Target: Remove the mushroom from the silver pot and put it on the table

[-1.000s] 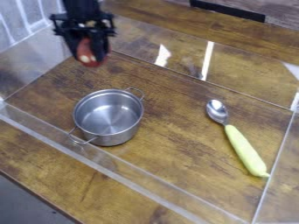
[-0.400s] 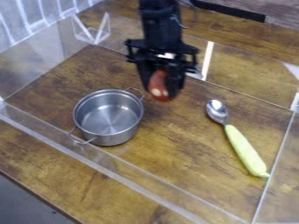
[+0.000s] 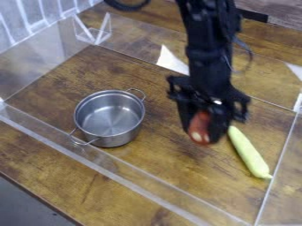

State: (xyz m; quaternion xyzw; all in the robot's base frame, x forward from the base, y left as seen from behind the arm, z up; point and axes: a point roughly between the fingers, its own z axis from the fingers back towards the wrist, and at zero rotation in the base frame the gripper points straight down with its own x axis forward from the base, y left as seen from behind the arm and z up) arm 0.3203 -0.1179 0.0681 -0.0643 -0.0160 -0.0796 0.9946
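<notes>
Looking from the near edge, I see the small round shiny steel pot (image 3: 109, 116) standing empty on the dark brown wood-plank tabletop (image 3: 71, 75), so the lift-out is done, I judge. Just past it to the right, my jaws (image 3: 203, 129) hang pointing down, closed tight on the little red-brown-capped toy mushroom (image 3: 202, 130), low over bare wood, a sensible drop spot. A yellow-green spoon handle (image 3: 249, 152) lies just beside them; its bowl is hidden behind the jaws.
</notes>
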